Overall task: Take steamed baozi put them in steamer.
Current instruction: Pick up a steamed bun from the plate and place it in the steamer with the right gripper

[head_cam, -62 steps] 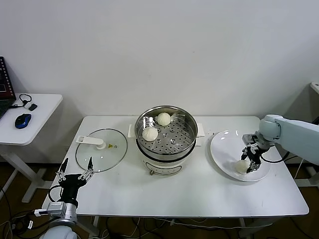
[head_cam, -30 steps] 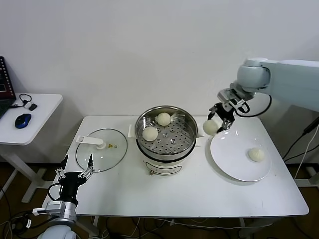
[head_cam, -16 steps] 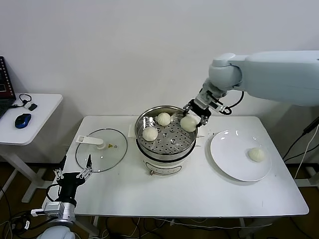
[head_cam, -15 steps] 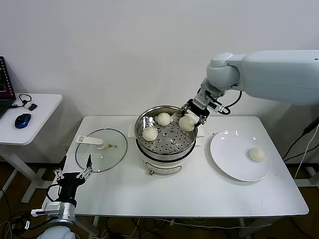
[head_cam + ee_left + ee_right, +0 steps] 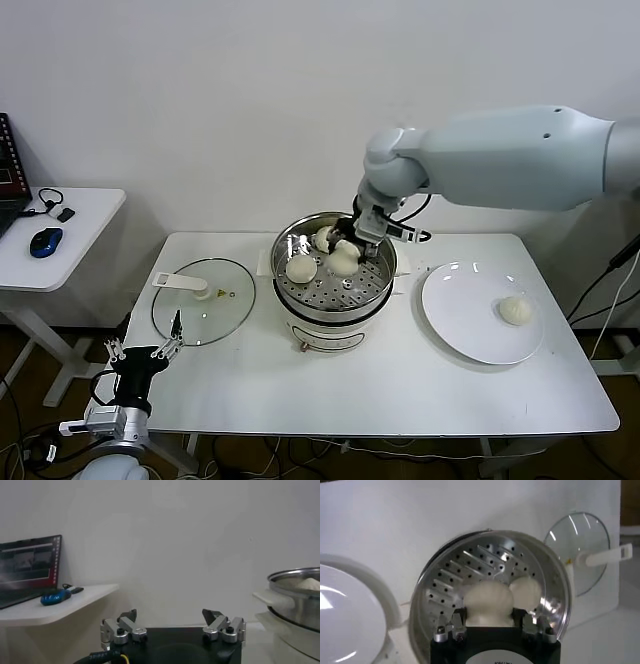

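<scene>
The steamer (image 5: 372, 290) stands mid-table with its perforated tray showing. My right gripper (image 5: 345, 256) hangs low over the tray, shut on a cream-white baozi (image 5: 343, 261). The right wrist view shows that baozi (image 5: 487, 601) between the fingers, above the steamer's tray (image 5: 447, 586), with another bun (image 5: 527, 591) beside it. Two more baozi lie in the steamer, one at its left side (image 5: 299, 268) and one at the back (image 5: 322, 238), partly hidden by the gripper. A last baozi (image 5: 516, 310) lies on the white plate (image 5: 460, 312). My left gripper (image 5: 140, 357) is parked open at the lower left.
The glass lid (image 5: 203, 300) with a white handle lies flat left of the steamer; it also shows in the right wrist view (image 5: 580, 542). A side table (image 5: 60, 245) with a blue mouse (image 5: 45, 241) stands far left. The left wrist view shows the steamer's wall (image 5: 295, 596).
My right gripper lifted a baozi off the plate, carried it left over the steamer and has lowered it toward the tray. One baozi stays on the plate. The left arm has barely moved.
</scene>
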Available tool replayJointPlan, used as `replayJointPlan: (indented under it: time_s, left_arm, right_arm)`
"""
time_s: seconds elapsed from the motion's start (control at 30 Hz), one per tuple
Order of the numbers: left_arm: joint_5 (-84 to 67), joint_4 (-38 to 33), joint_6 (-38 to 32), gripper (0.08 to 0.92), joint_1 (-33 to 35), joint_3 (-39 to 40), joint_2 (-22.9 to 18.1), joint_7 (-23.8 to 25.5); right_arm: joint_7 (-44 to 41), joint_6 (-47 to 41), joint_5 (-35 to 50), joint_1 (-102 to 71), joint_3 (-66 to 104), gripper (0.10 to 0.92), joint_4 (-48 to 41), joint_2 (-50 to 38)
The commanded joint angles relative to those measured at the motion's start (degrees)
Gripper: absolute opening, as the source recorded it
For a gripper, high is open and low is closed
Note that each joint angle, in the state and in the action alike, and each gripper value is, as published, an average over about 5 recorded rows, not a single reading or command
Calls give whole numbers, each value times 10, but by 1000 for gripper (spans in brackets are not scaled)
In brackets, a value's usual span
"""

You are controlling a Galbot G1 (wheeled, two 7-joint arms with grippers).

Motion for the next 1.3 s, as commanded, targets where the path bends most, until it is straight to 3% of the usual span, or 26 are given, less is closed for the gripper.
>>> replayJointPlan:
  time_s: [0.03, 1.0, 1.3]
  left_arm:
    - [-4, -3, 2, 823, 1, -3, -1, 0]
    - [-14, 6, 1, 823, -8, -4, -2, -1]
    - [-15, 8, 2, 823, -12, -5, 1, -1]
  right_arm:
    - [25, 55, -51, -31, -8, 611, -15, 54]
    - [2, 64, -23, -71, -34, 627, -73, 77]
    - [7, 77, -5, -69, -36, 805, -91, 80]
